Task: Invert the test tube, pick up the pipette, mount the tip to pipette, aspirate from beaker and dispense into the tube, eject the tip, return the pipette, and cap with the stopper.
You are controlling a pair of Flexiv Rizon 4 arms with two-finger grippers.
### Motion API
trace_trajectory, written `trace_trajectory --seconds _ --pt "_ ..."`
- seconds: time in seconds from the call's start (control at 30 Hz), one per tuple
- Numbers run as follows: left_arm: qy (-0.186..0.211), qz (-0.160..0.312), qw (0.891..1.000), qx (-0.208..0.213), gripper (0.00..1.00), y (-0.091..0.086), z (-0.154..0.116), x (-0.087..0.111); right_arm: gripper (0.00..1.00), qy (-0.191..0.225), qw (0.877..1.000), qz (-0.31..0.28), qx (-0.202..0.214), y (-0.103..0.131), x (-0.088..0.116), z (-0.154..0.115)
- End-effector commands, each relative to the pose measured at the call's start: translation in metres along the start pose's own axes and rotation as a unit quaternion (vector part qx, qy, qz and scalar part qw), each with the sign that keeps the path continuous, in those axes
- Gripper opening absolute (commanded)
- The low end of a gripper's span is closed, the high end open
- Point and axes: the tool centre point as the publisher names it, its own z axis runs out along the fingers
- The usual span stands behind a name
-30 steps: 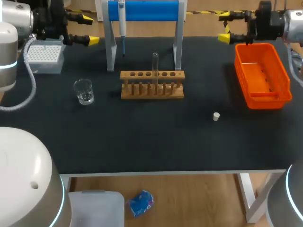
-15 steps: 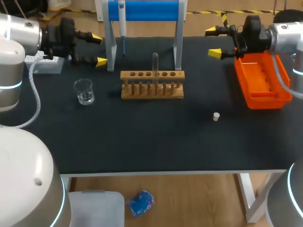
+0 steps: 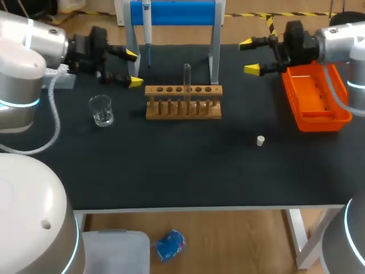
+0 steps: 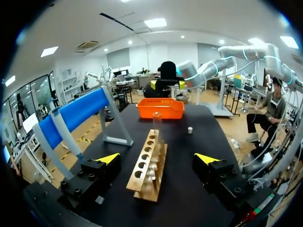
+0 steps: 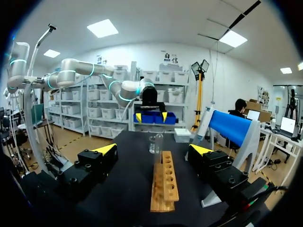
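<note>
One test tube [image 3: 186,77], one rack [image 3: 183,109], one beaker [image 3: 101,111], one stopper [image 3: 260,140], one bin [image 3: 322,121] — probably one pipette [image 3: 146,28], half-seen.

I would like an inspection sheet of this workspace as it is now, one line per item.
Surface: black table, nothing spilled seen.
Job's things: test tube upside down in wooden rack; pipette hanging on blue stand; beaker left of rack; stopper lying loose; tip box partly behind left arm; orange bin at right.
Clutter: nothing seen.
Hands: left hand and right hand open, empty, each side of the stand.
Cables: grey hose loops from the left arm.
Surroundings: nothing seen reaching over the table.
</note>
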Motion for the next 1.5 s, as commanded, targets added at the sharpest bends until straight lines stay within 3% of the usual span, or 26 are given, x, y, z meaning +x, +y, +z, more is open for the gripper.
trace_trajectory --seconds 0.03,0.23,0.33,0.8,1.1,1.5 --pt "0.001 -0.003 1.0 -0.003 1.0 -0.001 0.031 0.005 1.0 0.004 1.0 0.003 -0.013 -0.015 -0.002 0.026" --pt "0.007 0.002 1.0 -0.009 1.0 -0.002 0.048 0.019 1.0 0.024 0.999 0.014 -0.037 -0.033 0.005 0.062" --pt "0.013 -0.005 1.0 -0.009 1.0 -0.001 0.053 0.024 1.0 0.043 0.998 0.009 -0.045 -0.031 0.008 0.076" --pt "0.013 -0.005 1.0 -0.009 1.0 -0.001 0.053 0.024 1.0 0.043 0.998 0.009 -0.045 -0.031 0.008 0.076" --pt "0.013 -0.005 1.0 -0.009 1.0 -0.001 0.053 0.024 1.0 0.053 0.997 0.022 -0.055 -0.047 -0.002 0.116" --pt "0.024 -0.009 0.999 -0.022 1.0 0.004 0.066 0.02 1.0 0.066 0.996 0.018 -0.06 -0.05 -0.014 0.138"
